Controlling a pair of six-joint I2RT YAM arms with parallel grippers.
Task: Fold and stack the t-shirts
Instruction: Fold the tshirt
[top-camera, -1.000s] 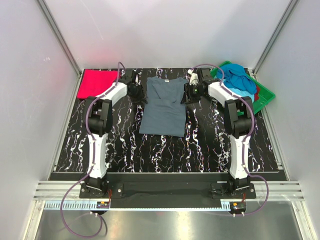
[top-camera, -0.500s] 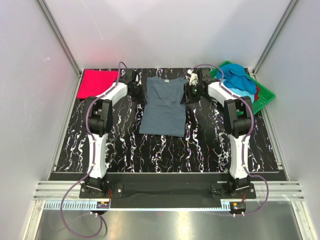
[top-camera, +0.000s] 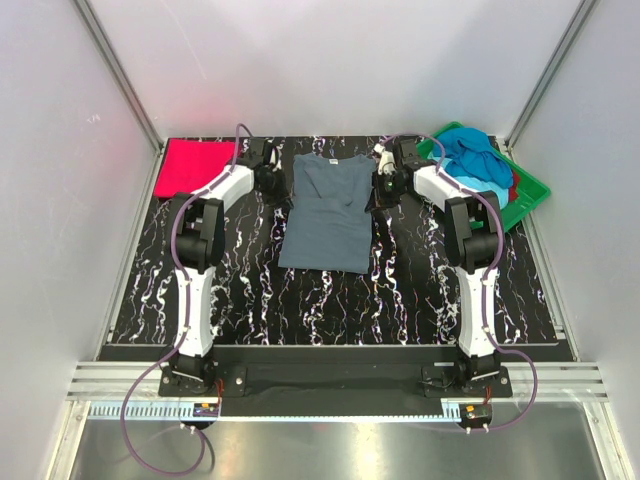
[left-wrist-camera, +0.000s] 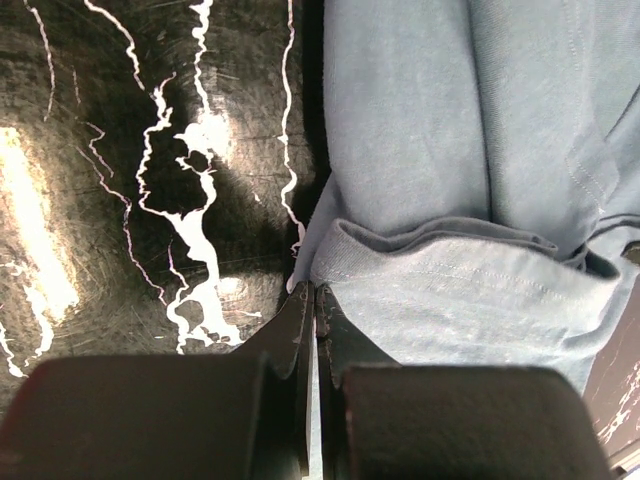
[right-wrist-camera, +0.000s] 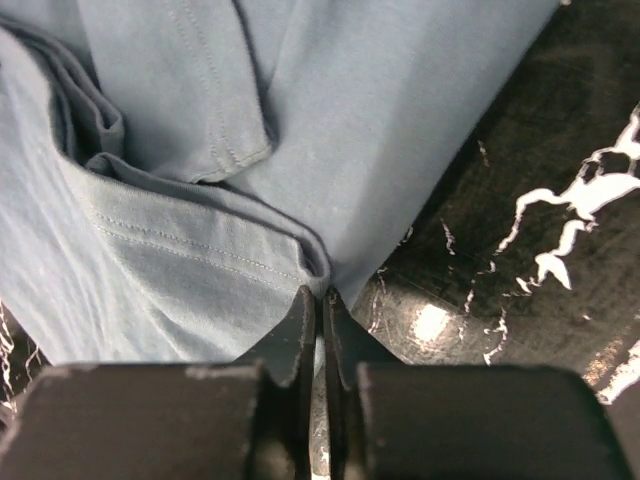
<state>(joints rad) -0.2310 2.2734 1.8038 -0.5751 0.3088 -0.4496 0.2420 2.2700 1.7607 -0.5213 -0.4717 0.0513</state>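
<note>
The slate grey-blue t-shirt (top-camera: 325, 210) lies flat mid-table, collar to the far side, sleeves tucked in. My left gripper (top-camera: 273, 180) is at the left corner of its folded-up hem. In the left wrist view the jaws (left-wrist-camera: 315, 290) are shut on the corner of the shirt's folded-up hem. My right gripper (top-camera: 379, 187) is at the right corner of the folded-up hem. In the right wrist view its jaws (right-wrist-camera: 320, 293) are shut on a fold of the shirt (right-wrist-camera: 180, 270). The bright red-pink t-shirt (top-camera: 195, 166) lies folded at the far left. Turquoise (top-camera: 474, 156) and red (top-camera: 514, 186) shirts sit bunched in the tray.
The green plastic tray (top-camera: 530, 192) stands at the far right corner, tilted to the table edges. The black marbled tabletop (top-camera: 330, 300) runs from the shirt to the arm bases. White walls close in the left, far and right sides.
The right gripper has closed at the shirt's folded-up hem. The left gripper has barely moved. The shirt's body lies as before.
</note>
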